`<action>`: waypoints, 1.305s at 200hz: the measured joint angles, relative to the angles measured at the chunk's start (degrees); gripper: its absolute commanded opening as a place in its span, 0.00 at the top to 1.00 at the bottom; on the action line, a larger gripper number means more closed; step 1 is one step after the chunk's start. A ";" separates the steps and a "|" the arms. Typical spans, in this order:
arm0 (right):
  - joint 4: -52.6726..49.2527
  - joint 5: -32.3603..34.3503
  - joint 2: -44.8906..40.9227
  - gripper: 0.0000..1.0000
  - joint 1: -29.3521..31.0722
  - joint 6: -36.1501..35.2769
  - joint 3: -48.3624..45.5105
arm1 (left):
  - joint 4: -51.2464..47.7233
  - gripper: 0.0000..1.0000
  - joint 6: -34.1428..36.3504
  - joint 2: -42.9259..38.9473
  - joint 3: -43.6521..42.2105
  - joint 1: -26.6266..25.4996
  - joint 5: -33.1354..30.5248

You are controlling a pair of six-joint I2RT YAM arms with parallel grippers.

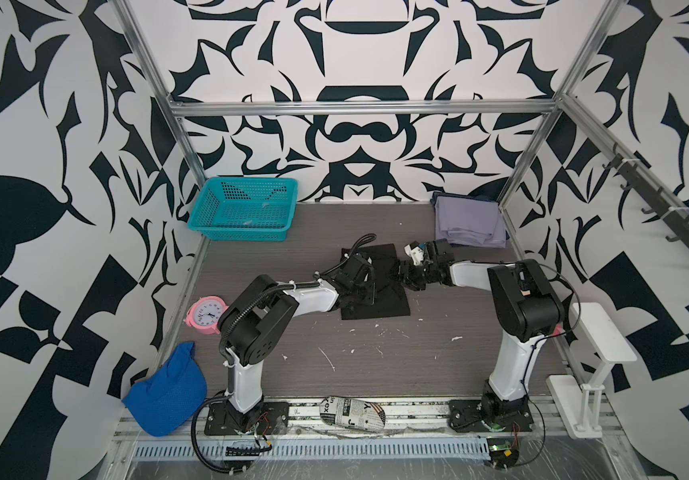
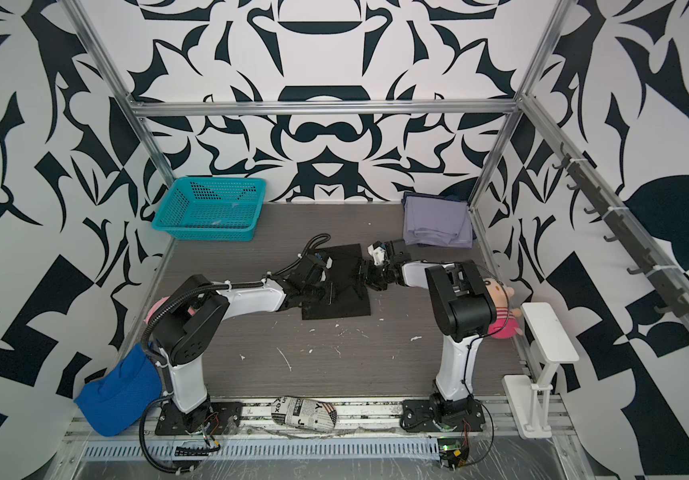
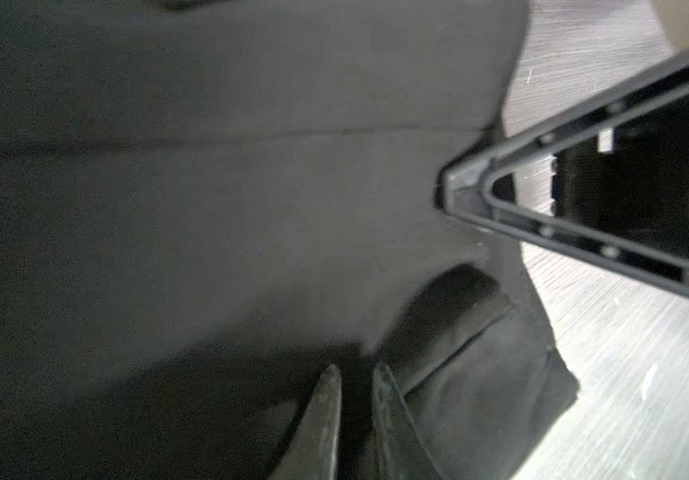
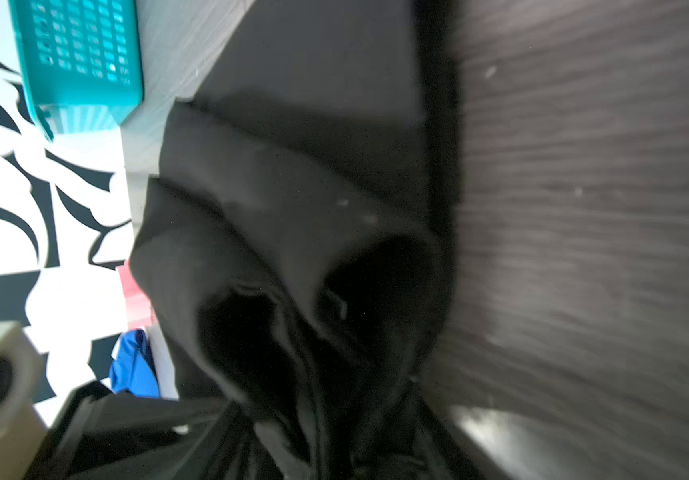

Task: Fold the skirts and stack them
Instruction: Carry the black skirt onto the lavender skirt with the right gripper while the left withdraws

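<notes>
Black skirt [image 1: 380, 299] bunches against right end effector [image 1: 404, 277], jaws hidden, cannot tell their state; left end effector [image 3: 355, 374], fingertips nearly together, pinches its dark cloth

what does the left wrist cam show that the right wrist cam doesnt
Only the left wrist view: the left gripper, its fingertips close together on the black skirt, which looks mostly flat here, and one finger of the right gripper at the skirt's edge.
Only the right wrist view: the teal basket, the blue cap, the patterned wall, and the skirt bunched into deep folds.
Both: the black skirt on the grey table.
</notes>
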 measured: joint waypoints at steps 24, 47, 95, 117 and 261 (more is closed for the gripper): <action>-0.17 2.47 0.24 0.82 1.07 0.26 0.11 | 0.15 0.81 0.22 0.00 -0.17 -0.02 -0.50; 0.11 3.30 1.27 1.00 2.36 0.48 0.07 | 0.87 0.81 0.31 -0.07 -1.07 -0.02 -1.05; 0.76 3.06 1.27 1.00 2.19 2.23 0.07 | 2.10 0.61 0.74 -6.25 -6.10 -0.02 -4.28; 1.27 1.86 1.22 1.00 1.60 4.85 0.07 | 2.84 0.37 1.33 -15.32 -10.64 -0.02 -8.61; 25.03 19.34 -10.40 1.00 -11.30 32.83 8.07 | 8.02 0.17 2.49 -43.30 -26.03 6.36 -17.68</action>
